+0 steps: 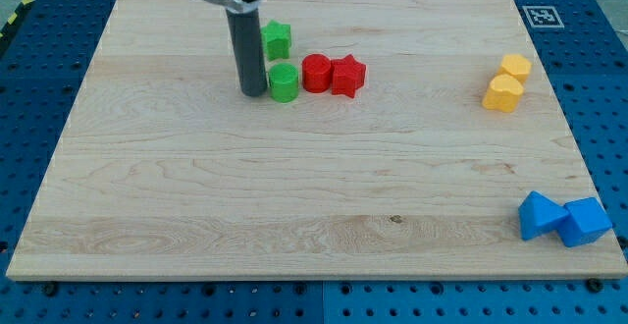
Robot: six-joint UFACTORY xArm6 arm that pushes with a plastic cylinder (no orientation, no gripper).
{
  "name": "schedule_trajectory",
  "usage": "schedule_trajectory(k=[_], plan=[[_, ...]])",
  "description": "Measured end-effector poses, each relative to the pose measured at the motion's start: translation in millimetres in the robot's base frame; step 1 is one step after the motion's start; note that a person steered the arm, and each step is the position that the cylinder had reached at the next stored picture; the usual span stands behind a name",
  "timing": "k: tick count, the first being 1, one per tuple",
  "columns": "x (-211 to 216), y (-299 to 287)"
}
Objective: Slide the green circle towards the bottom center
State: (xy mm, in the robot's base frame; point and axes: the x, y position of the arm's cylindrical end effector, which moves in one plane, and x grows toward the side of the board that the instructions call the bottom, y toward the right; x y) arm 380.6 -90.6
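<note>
Pincer: none is fitted to this arm, so no spread, pressed or pinching state exists to record; the arm ends in a dark rod, and my tip (253, 92) rests on the surface (294, 196) at the left flank of the green circle (284, 82), touching it or very nearly so. Taking the green circle as the landmark: the green star-like block (277, 39) sits just above it, towards the view's top; the red circle (316, 73) lies just to its right, apparently touching or close to it, with the red star (347, 76) directly beyond; two yellow blocks (506, 81) stand well apart to its right, and two blue blocks (562, 218) lie far to its lower right, near the surface's corner. The green circle remains in the upper part of the surface, well short of the bottom centre, so the slide is judged barely begun. Principal risk: from this side contact, any push would drive the circle rightward into the red circle and disturb the red pair instead of sending it downward. Repositioning above the circle is judged necessary, yet the gap there is narrow, and the rod could knock the green star-like block. An off-centre push may also let the round block roll off my tip sideways.
</note>
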Motion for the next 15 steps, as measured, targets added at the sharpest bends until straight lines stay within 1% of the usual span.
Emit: schedule_trajectory(k=[1, 2, 3, 4, 5, 6, 7, 8, 9, 10, 11, 12, 13, 14, 15], plan=[[-38.6, -9.6], [-30.6, 58.3], [24.6, 76.4], [27.0, 69.3], [-11.6, 50.0], [-13.0, 5.1], [28.1, 16.1], [67.6, 61.8], [80.3, 67.3], [50.7, 65.5], [36.7, 95.2], [64.8, 142.3], [121.7, 141.7], [100.0, 141.7], [66.4, 138.8]])
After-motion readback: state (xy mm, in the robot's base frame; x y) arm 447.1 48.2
